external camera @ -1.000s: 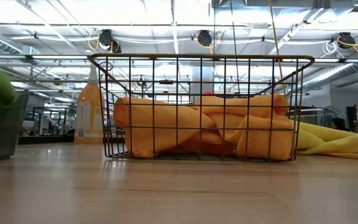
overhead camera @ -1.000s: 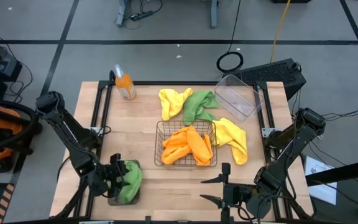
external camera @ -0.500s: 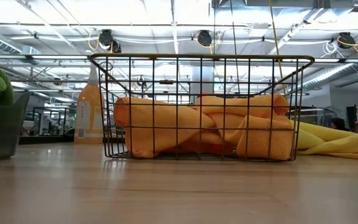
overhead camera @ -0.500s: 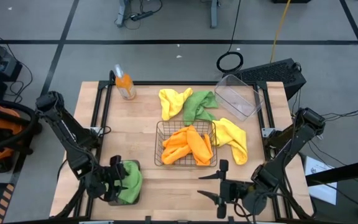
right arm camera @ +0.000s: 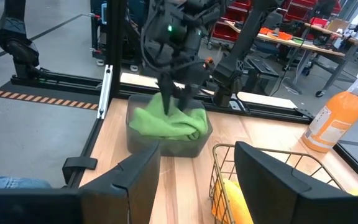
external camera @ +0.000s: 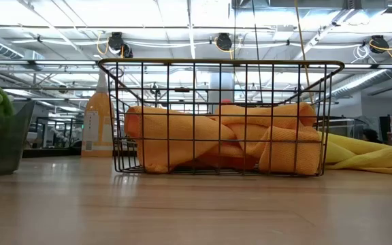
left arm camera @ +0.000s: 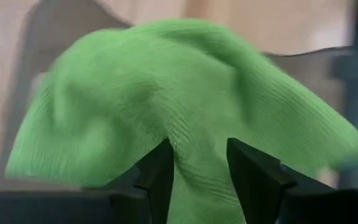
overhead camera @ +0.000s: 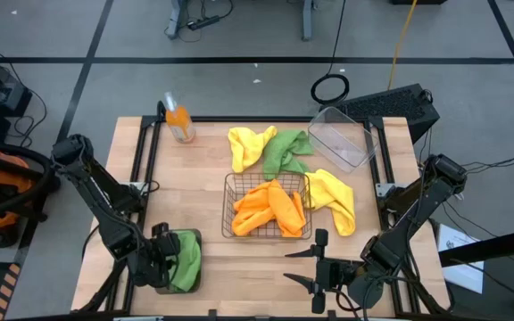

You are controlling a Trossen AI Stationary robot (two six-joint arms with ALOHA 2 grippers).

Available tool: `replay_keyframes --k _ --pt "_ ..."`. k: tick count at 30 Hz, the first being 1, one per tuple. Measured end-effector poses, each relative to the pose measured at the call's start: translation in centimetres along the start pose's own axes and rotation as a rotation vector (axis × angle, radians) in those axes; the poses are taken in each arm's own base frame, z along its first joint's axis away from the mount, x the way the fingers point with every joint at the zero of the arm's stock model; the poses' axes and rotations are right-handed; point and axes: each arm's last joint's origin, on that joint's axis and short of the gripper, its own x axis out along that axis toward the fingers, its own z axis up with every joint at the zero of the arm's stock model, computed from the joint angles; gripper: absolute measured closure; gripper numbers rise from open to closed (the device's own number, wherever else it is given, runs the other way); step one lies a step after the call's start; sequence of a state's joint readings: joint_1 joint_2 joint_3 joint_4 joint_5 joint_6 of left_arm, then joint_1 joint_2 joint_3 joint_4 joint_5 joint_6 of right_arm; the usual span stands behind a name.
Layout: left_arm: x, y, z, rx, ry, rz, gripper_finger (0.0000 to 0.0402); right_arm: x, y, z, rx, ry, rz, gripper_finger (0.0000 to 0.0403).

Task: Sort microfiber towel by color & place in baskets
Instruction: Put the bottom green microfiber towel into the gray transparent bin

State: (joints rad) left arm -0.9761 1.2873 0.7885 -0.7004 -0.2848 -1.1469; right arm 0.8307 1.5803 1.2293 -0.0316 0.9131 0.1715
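The left hand (overhead camera: 161,260) sat low over the grey tray (overhead camera: 192,237) at the near-left corner of the worktop (overhead camera: 205,169), its fingers (left arm camera: 160,168) part open and closing on a fold of the green towel (left arm camera: 166,106) that lay bunched inside that tray. The cloth looked soft and light, all drape and no stiffness, so it should crumple wherever gripped and trail loose corners; a raised fold near the middle seemed the best bite. The right hand (overhead camera: 318,266) waited at the near edge with its fingers wide apart, empty. Orange towels (overhead camera: 270,207) already filled the wire basket (overhead camera: 230,183) in the centre. Still loose on the wood were a yellow towel (overhead camera: 250,145) touching a second green towel (overhead camera: 286,150), and another yellow towel (overhead camera: 335,198) just beside the basket. The clear tub (overhead camera: 343,138) stood empty at the far right, an orange bottle (overhead camera: 179,121) far left.
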Motion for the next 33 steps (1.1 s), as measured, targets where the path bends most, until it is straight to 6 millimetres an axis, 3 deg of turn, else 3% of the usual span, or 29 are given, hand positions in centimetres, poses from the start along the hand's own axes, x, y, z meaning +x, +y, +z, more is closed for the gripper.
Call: replay_keyframes --k 7,14,18,26,33 --pt "-2.7 -1.4 1.4 -0.008 0.012 -0.070 0.0220 0.0 0.0 0.0 0.000 0.000 -0.001 0.0204" --pt "-2.8 -1.4 1.5 0.045 -0.020 -0.048 0.0225 0.0 0.0 0.0 -0.001 0.001 -0.001 0.0204" --pt "-1.4 -0.7 1.1 0.059 -0.058 0.037 0.0261 0.0 0.0 0.0 -0.002 0.002 -0.001 0.0204" --pt "3.1 -0.3 0.2 0.054 0.074 0.129 0.0389 0.0 0.0 -0.1 -0.004 0.003 -0.002 0.0204" --pt "4.9 -0.4 -0.3 0.035 0.136 0.180 0.0372 0.1 -0.1 0.0 -0.001 0.003 -0.005 0.0204"
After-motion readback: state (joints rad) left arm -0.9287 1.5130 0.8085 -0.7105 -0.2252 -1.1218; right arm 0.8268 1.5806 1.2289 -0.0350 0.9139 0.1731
